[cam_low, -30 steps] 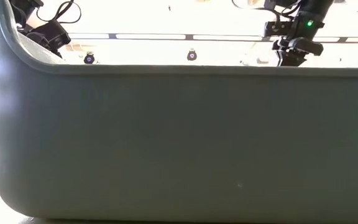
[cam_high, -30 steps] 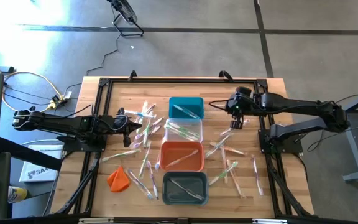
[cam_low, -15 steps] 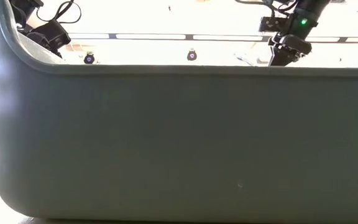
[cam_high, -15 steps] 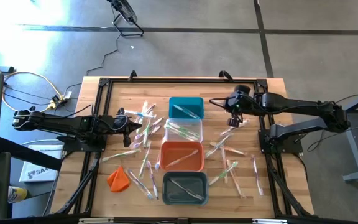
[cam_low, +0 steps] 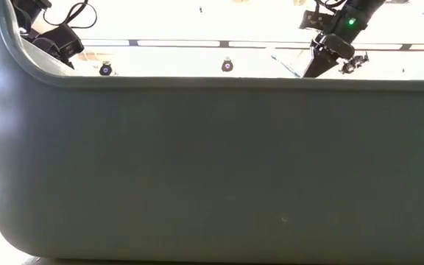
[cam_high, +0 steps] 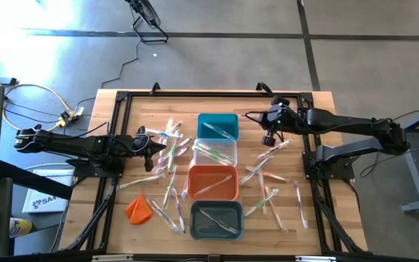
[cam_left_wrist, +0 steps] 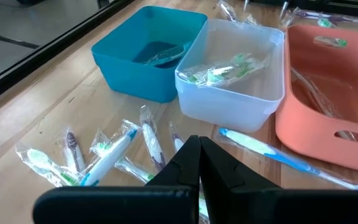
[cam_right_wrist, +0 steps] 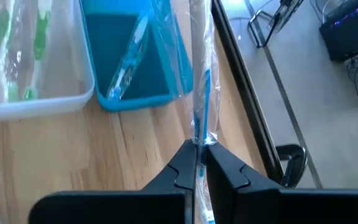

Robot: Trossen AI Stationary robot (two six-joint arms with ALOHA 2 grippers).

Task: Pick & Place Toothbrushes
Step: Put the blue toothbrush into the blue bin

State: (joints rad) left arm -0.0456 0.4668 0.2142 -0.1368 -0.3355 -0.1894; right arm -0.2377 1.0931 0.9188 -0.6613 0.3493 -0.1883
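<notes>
Many wrapped toothbrushes lie loose on the wooden table, left (cam_high: 167, 171) and right (cam_high: 268, 178) of a row of bins. My right gripper (cam_high: 266, 137) hangs above the table just right of the teal bin (cam_high: 217, 126), shut on one wrapped toothbrush (cam_right_wrist: 199, 74) with blue on it. Another toothbrush (cam_right_wrist: 126, 68) lies inside the teal bin. My left gripper (cam_left_wrist: 199, 142) is shut with nothing between its fingers and hovers over the loose toothbrushes (cam_left_wrist: 110, 155) left of the clear bin (cam_left_wrist: 232, 78). My right gripper pinches the wrapped toothbrush near one end (cam_right_wrist: 197, 134) between its two fingers. The fingers slant down from the table's right side. The toothbrush lies across the fingers, slanting up and away from their tips, lifted clear of the table, its free end (cam_low: 282, 59) toward the teal bin.
From far to near, the bins in the middle of the table are teal, clear (cam_high: 215, 151), orange (cam_high: 213, 182) and grey (cam_high: 216, 220). An orange lump (cam_high: 138, 209) lies at the near left. The grey bin's wall (cam_low: 212, 169) blocks most of the low view.
My right gripper has tipped up from pointing steeply down to a slant, its fingertips swinging toward the teal bin. The held toothbrush has swung with it, its free end rising. The gripper has stayed shut on it.
</notes>
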